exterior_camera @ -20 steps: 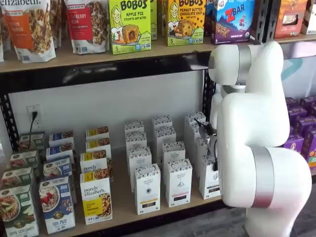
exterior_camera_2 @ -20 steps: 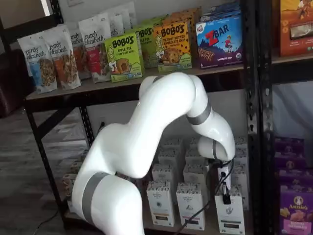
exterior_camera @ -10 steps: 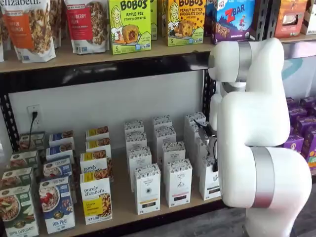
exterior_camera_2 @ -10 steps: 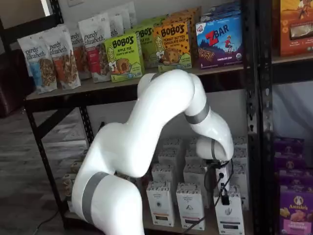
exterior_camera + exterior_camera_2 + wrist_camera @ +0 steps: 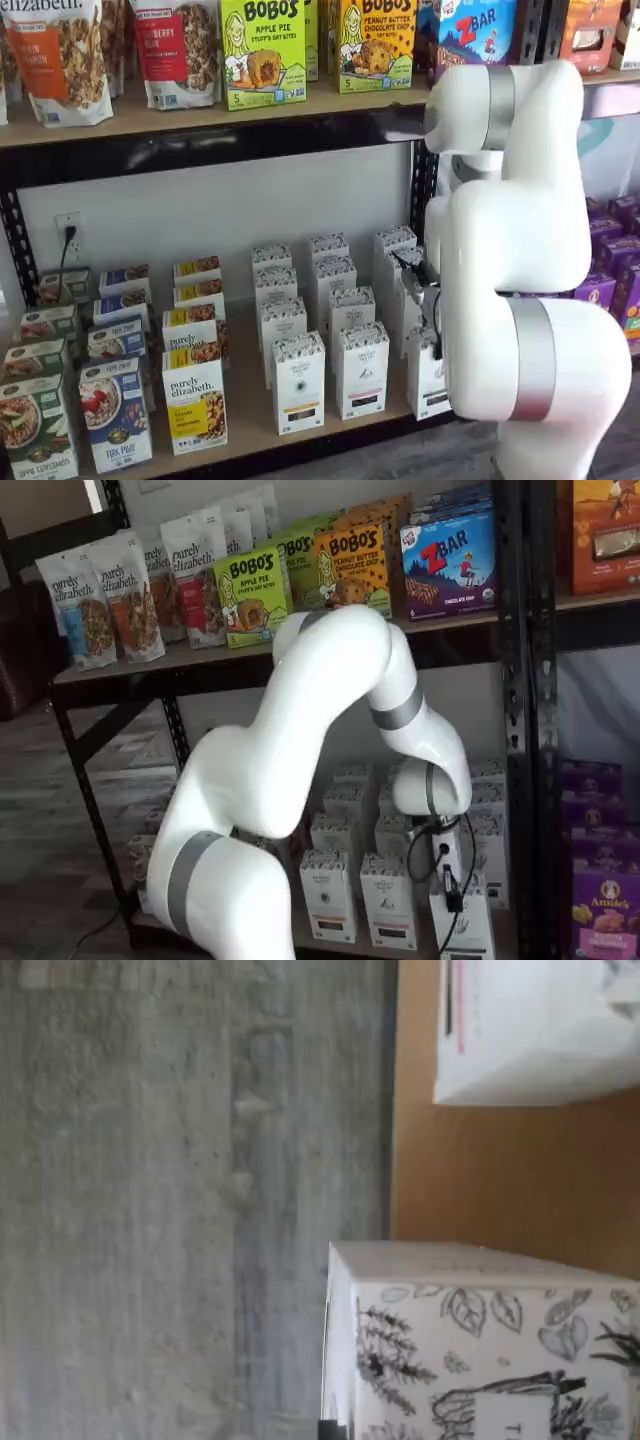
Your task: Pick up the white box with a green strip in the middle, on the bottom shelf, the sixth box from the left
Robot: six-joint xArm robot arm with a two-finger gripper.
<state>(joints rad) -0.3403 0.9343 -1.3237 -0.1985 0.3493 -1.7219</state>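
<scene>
Presently, wrist view: a white carton with black leaf drawings (image 5: pixel 480 1360) is seen close up, standing on the pale wood of the bottom shelf (image 5: pixel 490 1175). It is judged to be the white box, though its strip is not shown here.
Neighbour: a pink-strip carton (image 5: pixel 530 1030) stands apart from it on the same board, with bare wood between the two.
Beyond the edge: grey floor (image 5: pixel 190 1200) is seen past the shelf lip, so the carton is taken to stand at the front of its row, where it can be reached.
Shelf view, target: the white box (image 5: pixel 428 378) is placed at about 4 o'clock, at the front of the last row, half hidden by the arm (image 5: pixel 520 250).
Shelf view, gripper: the gripper (image 5: pixel 418 272) is shown only as a dark shape at 3 o'clock, above that row.
Bottom shelf contents: rows of white cartons (image 5: pixel 298 380) and cereal boxes (image 5: pixel 195 400) are held front to back.
Upper shelf contents: granola bags (image 5: pixel 60 50) and bar boxes (image 5: pixel 262 50) are kept there.
Shelf view, grasp: at 5 o'clock the gripper (image 5: pixel 452 890) is set right at the top of the white box (image 5: pixel 468 928), with a cable (image 5: pixel 415 850) looped beside it. Only one dark finger is made out, so its state cannot be told.
</scene>
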